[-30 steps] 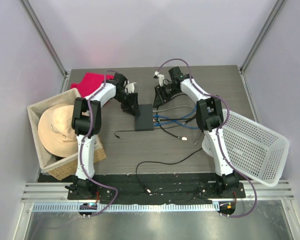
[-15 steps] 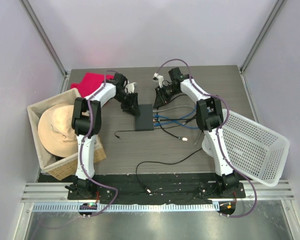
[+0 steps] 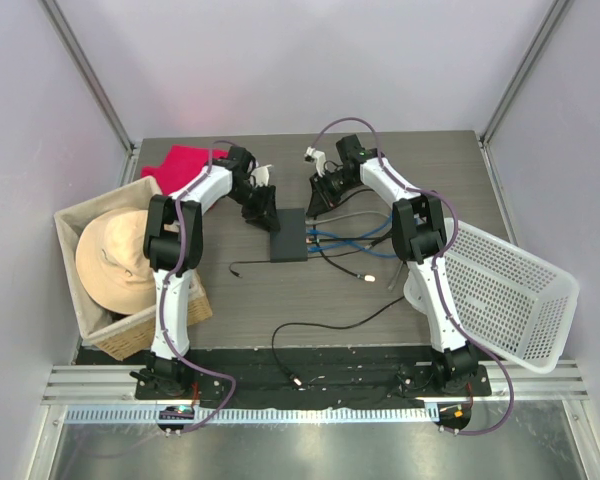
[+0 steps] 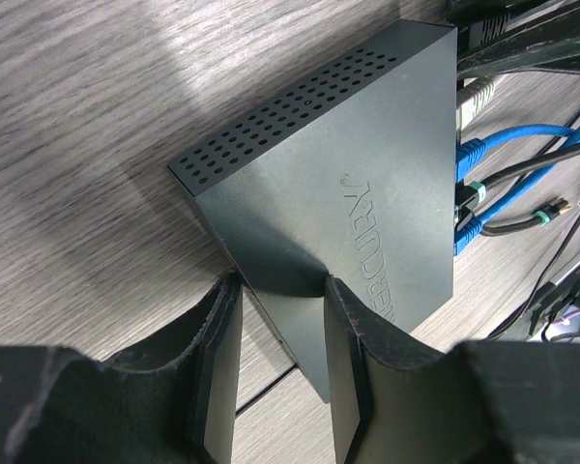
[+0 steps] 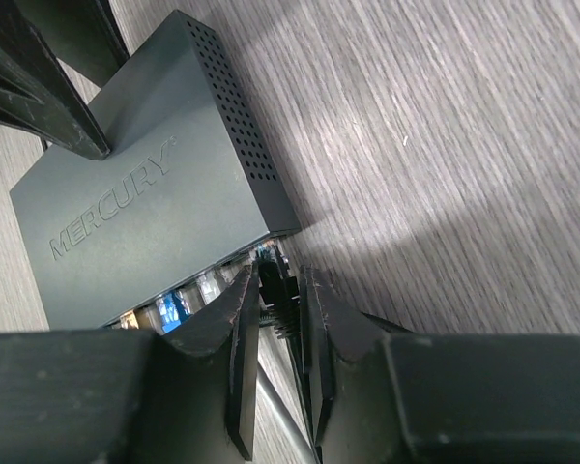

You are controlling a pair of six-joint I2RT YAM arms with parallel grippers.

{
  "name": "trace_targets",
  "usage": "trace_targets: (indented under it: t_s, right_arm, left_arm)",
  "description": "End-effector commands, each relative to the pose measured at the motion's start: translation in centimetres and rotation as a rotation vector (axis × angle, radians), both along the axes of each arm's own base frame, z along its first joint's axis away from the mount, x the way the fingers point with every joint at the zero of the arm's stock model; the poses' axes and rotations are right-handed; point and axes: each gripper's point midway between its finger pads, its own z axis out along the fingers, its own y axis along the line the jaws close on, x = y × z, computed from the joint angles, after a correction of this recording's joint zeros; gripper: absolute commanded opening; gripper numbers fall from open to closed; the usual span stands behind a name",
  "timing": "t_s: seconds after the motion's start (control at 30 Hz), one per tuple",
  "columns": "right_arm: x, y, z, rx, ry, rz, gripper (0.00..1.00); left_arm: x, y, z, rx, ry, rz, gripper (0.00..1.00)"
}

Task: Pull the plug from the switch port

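The switch (image 3: 290, 238) is a flat black box lying mid-table, marked MERCURY in the left wrist view (image 4: 367, 174) and the right wrist view (image 5: 145, 203). Blue and black cables (image 4: 522, 135) are plugged into its port row. My left gripper (image 3: 267, 213) is clamped on the switch's near left corner (image 4: 278, 282), with one finger beside the edge and the other over the top face. My right gripper (image 3: 318, 197) is shut (image 5: 280, 275) on a black plug (image 5: 274, 290) with a ribbed boot. The plug's front end sits at the end port.
A woven basket (image 3: 85, 225) holding a tan hat stands at the left, with a red cloth (image 3: 180, 160) behind it. A white plastic basket (image 3: 500, 290) lies tilted at the right. Loose black cables (image 3: 320, 330) trail across the front of the table.
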Motion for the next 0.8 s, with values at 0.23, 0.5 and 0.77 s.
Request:
trace_targets:
  t_s: [0.23,0.5,0.77]
  right_arm:
    - [-0.8,-0.9,-3.6,-0.159,-0.018,0.001,0.01]
    - [-0.2,-0.6,-2.5,-0.252,-0.098,0.015,0.01]
    - [-0.4,-1.2,-2.8,-0.291,-0.127,0.048,0.01]
  left_arm:
    - [-1.3,0.5,-4.6,0.139,0.021,-0.068,0.28]
    - [-1.5,0.3,-4.7,0.147,0.018,-0.076,0.27]
    - [-1.6,-0.4,-5.3,0.16,0.015,-0.104,0.25]
